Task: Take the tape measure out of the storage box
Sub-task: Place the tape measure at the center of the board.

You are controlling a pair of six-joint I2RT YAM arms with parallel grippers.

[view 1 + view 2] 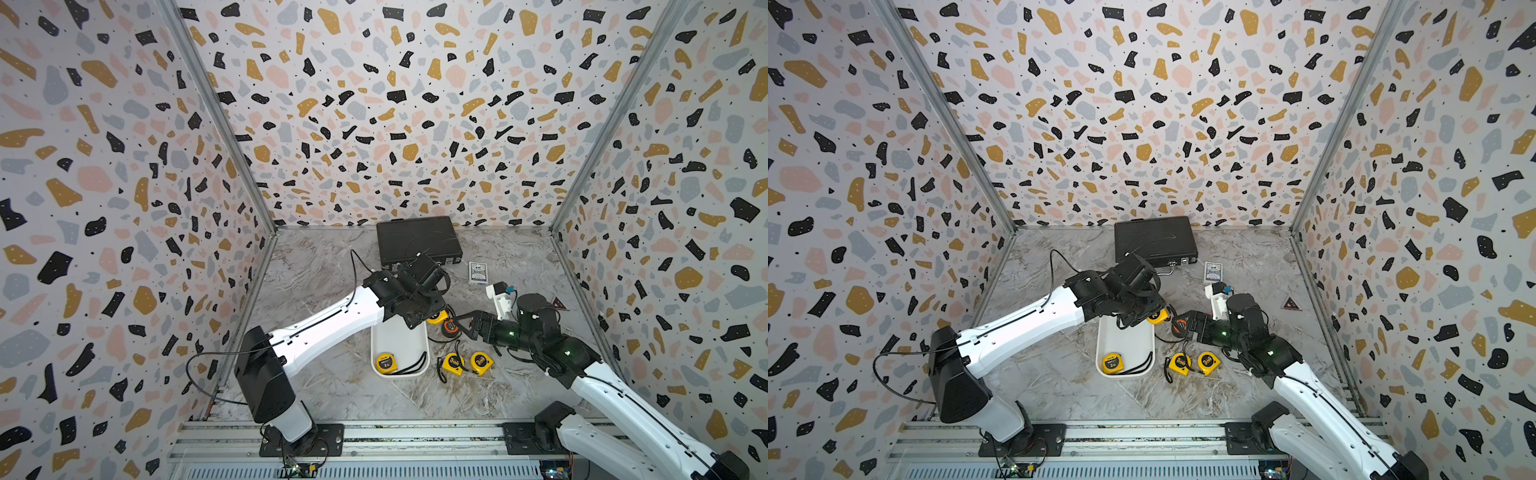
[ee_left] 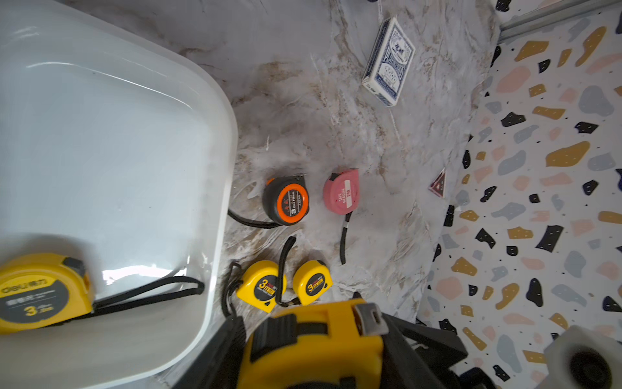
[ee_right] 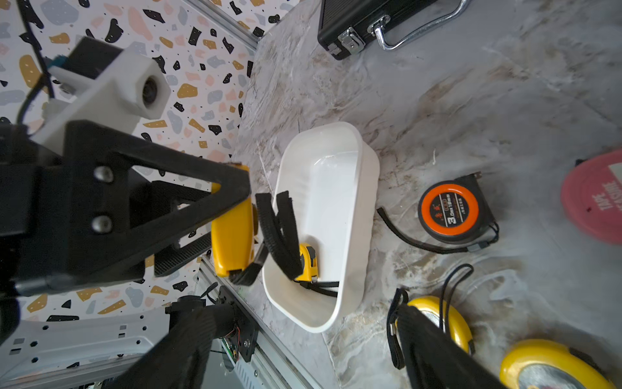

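In both top views the left gripper [image 1: 426, 318] grips a yellow tape measure [image 1: 437, 318] at the far right corner of the storage box [image 1: 399, 338], the right gripper [image 1: 462, 327] gaping just right of it. The left wrist view shows a second tape measure [image 2: 40, 293] in the box's near end. The right wrist view shows both tape measures.

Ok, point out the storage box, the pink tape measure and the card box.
storage box [image 1: 399, 340]: in a top view, on the bare white floor inside it.
pink tape measure [image 2: 340, 192]: left wrist view, on its flat labelled face.
card box [image 2: 388, 62]: left wrist view, on its blue printed face.
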